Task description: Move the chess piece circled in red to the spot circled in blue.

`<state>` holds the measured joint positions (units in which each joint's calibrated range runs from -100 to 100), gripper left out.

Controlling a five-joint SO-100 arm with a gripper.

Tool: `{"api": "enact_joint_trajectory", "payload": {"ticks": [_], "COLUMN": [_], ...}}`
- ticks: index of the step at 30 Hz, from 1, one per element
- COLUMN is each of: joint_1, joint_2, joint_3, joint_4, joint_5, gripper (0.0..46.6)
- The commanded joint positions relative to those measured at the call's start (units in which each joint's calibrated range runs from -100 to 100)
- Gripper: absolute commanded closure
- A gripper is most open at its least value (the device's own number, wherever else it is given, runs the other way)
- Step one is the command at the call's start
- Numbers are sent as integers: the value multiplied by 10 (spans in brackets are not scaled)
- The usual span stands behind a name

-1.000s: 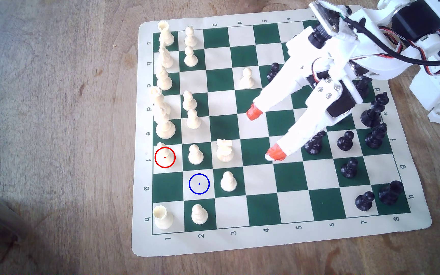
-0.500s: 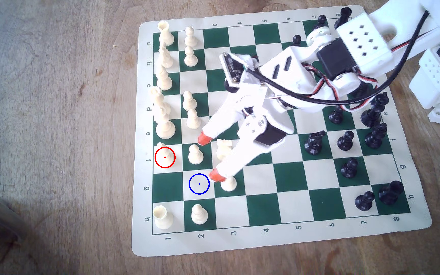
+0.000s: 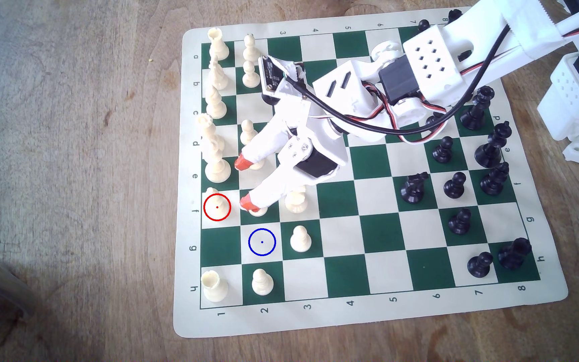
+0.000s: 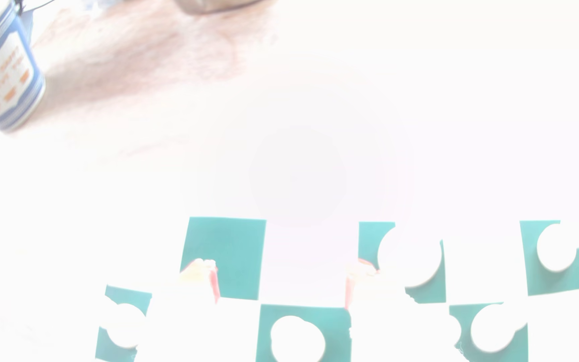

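Fingers (image 3: 243, 182) spread wide, empty, near bishop (image 3: 217, 205); wrist view overexposed, shows cup (image 4: 2, 69).

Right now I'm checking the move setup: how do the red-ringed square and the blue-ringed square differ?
The red-ringed square holds the cream bishop; the blue-ringed square is bare. The red-ringed square sits in column 1 at the board's edge, the blue-ringed square one column inward and one row nearer the h row. Both are cream squares. The open end effector hovers beside them.

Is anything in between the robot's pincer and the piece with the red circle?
In the exterior view, just bare board. The open pincer hangs over neighbouring pawns, beside the circled bishop.
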<state>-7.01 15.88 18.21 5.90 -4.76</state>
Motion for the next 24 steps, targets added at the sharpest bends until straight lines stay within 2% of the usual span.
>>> {"api": "enact_joint_trajectory", "payload": {"ticks": [1, 3, 10, 12, 17, 24], "joint_1": [0, 0, -5, -5, -5, -6], "joint_2": [-3, 18, 53, 62, 75, 99], "joint_3": [-61, -73, -92, -107, -124, -142], "joint_4": [-17, -32, -45, -45, -51, -81], "joint_5": [-2, -4, -11, -14, -19, -31], "gripper": [303, 324, 317, 311, 261, 266]}}
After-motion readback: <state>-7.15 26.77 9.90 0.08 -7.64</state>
